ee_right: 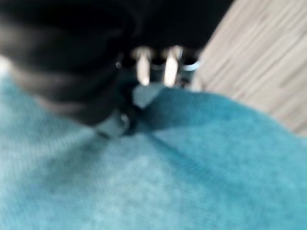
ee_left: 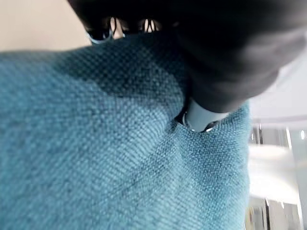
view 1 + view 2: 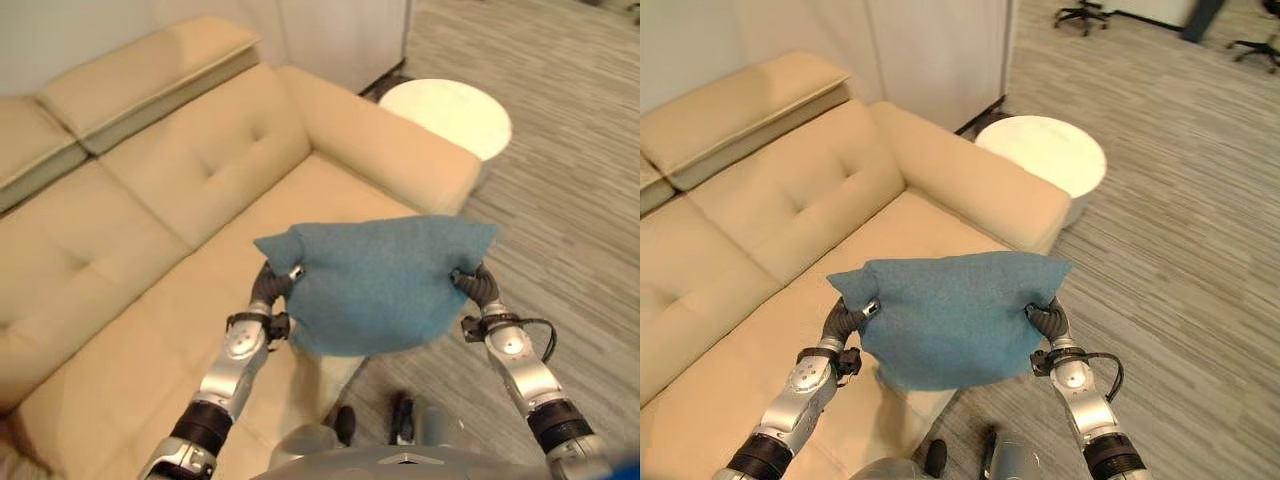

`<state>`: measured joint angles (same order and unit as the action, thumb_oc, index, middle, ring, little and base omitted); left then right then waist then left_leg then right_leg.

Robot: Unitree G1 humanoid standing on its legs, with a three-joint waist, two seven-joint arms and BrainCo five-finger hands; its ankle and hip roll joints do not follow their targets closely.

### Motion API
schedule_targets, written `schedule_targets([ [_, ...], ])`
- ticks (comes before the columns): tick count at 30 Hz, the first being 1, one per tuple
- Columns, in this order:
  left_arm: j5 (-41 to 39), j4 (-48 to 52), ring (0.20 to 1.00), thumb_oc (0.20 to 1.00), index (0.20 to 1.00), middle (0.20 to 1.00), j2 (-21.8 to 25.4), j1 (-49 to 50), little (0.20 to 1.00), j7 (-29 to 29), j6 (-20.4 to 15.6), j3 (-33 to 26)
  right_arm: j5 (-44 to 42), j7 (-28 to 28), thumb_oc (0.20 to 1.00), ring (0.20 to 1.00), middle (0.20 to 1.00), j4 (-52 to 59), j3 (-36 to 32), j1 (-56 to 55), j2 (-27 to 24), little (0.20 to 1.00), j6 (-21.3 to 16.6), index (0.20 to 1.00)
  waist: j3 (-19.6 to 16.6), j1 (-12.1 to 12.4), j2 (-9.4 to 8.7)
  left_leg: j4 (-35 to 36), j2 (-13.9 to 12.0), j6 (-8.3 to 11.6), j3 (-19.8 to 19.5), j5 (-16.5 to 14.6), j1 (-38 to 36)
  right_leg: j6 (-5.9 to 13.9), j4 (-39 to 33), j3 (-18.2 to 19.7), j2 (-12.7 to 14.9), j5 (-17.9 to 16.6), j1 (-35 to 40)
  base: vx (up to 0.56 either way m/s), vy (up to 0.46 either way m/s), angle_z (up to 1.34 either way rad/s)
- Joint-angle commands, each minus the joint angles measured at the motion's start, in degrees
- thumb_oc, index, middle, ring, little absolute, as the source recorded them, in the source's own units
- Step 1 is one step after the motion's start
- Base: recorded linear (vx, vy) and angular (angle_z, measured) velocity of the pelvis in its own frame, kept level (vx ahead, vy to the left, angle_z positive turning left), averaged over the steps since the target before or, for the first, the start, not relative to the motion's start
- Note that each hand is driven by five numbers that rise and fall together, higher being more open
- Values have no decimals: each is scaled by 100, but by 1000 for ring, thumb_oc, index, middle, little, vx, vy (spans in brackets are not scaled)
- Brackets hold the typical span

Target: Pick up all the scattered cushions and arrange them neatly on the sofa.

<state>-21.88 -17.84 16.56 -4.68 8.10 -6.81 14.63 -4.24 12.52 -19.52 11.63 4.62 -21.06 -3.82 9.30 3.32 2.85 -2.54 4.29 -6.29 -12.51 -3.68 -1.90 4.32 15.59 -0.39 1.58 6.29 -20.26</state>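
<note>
I hold a teal-blue cushion (image 3: 380, 285) in the air between both hands, just over the front edge of the beige sofa (image 3: 150, 250). My left hand (image 3: 271, 285) grips the cushion's left side and my right hand (image 3: 480, 284) its right side. The left wrist view has the thumb (image 2: 199, 117) dug into the blue fabric (image 2: 96, 143), with fingers curled over its edge. My right wrist view gives the same pinch on the cushion (image 1: 192, 167). The fingers behind the cushion are hidden from the head views.
The sofa's seat and tufted back stretch to the left. A round white side table (image 3: 450, 115) stands past the sofa's right armrest (image 3: 400, 140). Striped grey carpet (image 3: 570, 200) lies on the right, with office chairs (image 3: 1085, 12) far off.
</note>
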Motion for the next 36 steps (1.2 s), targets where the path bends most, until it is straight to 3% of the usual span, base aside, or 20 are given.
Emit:
schedule_targets([
  [1,-84,548,200,200,200,200,157,-289,200,3,-527,256,-54,178,200,200,200,351,-264,230,70,200,-519,200,-359,-222,-449,-427,359,400,138,-188,336,416,-808,883,-121,-946,607,247,-193,217],
  [2,-29,495,200,200,200,200,134,-408,200,-34,-565,385,-90,176,200,200,200,335,-336,149,-12,200,-559,200,-429,-294,-580,-395,500,476,-346,-163,307,412,-1074,904,-64,-1092,791,181,-168,245],
  [4,-48,516,200,200,200,200,100,-409,200,-30,-565,397,-87,144,200,200,200,320,-359,93,-62,200,-562,200,-539,-318,-628,-321,508,538,-626,-114,319,333,-1163,947,-114,-1046,957,134,-166,254],
  [16,-224,564,200,200,200,200,56,-358,200,-26,-571,371,-194,132,200,200,200,370,-372,59,-213,200,-626,200,-691,-241,-752,-152,202,918,-1020,1,482,101,-1817,47,-64,-904,1590,42,-140,59],
  [17,-256,569,200,200,200,200,31,-404,200,-10,-582,405,-207,180,200,200,200,374,-409,64,-254,200,-638,200,-580,-247,-786,-349,215,961,-908,2,743,82,-1856,-167,9,-861,1626,-113,-44,63],
  [19,-292,545,200,200,200,200,-20,-444,200,12,-579,430,-204,261,200,200,200,364,-476,66,-279,200,-638,200,-491,-335,-809,-594,44,939,-172,-62,1041,93,-1864,-430,129,-809,1655,-114,-22,81],
  [21,-316,516,200,200,200,200,-34,-503,200,-2,-597,482,-222,344,200,200,200,340,-541,66,-292,200,-653,200,-448,-448,-821,-784,-345,939,892,-98,1244,134,-1922,-791,243,-799,1715,-51,12,127],
  [23,-318,527,200,200,200,200,-7,-489,200,-54,-586,527,-233,381,200,200,200,328,-641,18,-287,200,-628,200,-472,-528,-804,-736,-712,944,1549,-34,1336,161,-1958,-1081,332,-790,1806,64,68,143],
  [24,-280,526,200,200,200,200,27,-378,200,-80,-538,484,-181,342,200,200,200,342,-677,-40,-259,200,-596,200,-532,-524,-766,-384,-735,928,1603,-22,1107,205,-1973,-1165,341,-773,1893,110,77,107],
  [28,-246,605,200,200,200,200,120,-159,200,-138,-483,348,-85,247,200,200,200,361,-649,-68,-190,200,-537,200,-623,-468,-799,-130,-667,887,1667,13,917,249,-1983,-1132,423,-790,1898,108,116,19],
  [36,-211,755,200,200,200,200,279,70,200,-138,-473,108,23,156,200,200,200,333,-555,-12,-58,200,-452,200,-651,-277,-793,-132,-489,702,1736,-155,759,355,-1647,-952,607,-709,1872,72,138,-17],
])
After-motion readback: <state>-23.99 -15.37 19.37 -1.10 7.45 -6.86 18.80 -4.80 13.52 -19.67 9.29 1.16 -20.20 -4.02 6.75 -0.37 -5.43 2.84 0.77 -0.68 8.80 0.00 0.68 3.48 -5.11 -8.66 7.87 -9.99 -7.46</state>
